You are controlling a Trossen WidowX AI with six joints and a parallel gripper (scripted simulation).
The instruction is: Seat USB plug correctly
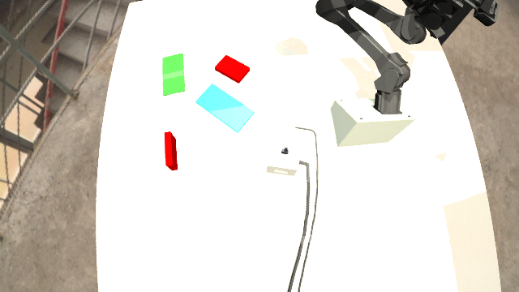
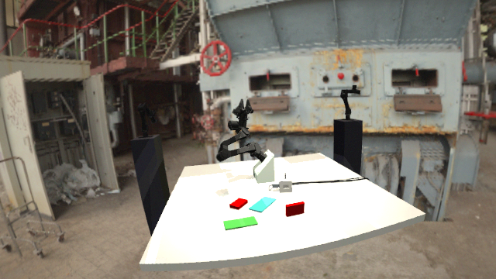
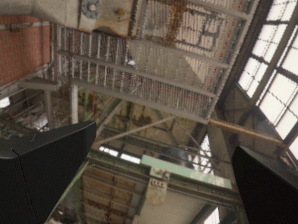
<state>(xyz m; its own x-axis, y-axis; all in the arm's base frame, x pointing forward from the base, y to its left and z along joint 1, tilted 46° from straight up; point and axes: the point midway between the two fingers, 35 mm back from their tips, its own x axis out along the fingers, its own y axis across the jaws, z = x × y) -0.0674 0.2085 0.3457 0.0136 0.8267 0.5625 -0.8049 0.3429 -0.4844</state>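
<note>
The pale power cube (image 1: pixel 271 169) (image 2: pixel 286 191) stands on the white table, in front of the arm's base. The small dark USB plug (image 1: pixel 285 151) (image 2: pixel 285 176) sticks up from its top; it is too small to tell which way round it is or how deep it sits. My gripper (image 2: pixel 245 101) (image 3: pixel 165 141) is open and empty, raised high above the arm's base, with its fingers pointing up, far from the plug. In the top view it is partly cut off at the top right. The wrist view shows only the building between the two black fingers.
A thick grey cable (image 1: pixel 307 195) leaves the cube's side; a thin cable (image 1: pixel 316 174) runs beside it. A flat red block (image 1: pixel 232 69) (image 2: pixel 238 203), a cyan plate (image 1: pixel 225 108) (image 2: pixel 262 204), a green plate (image 1: pixel 173 83) (image 2: pixel 240 223) and an upright red block (image 1: pixel 170 151) (image 2: pixel 294 209) stand apart from the cube.
</note>
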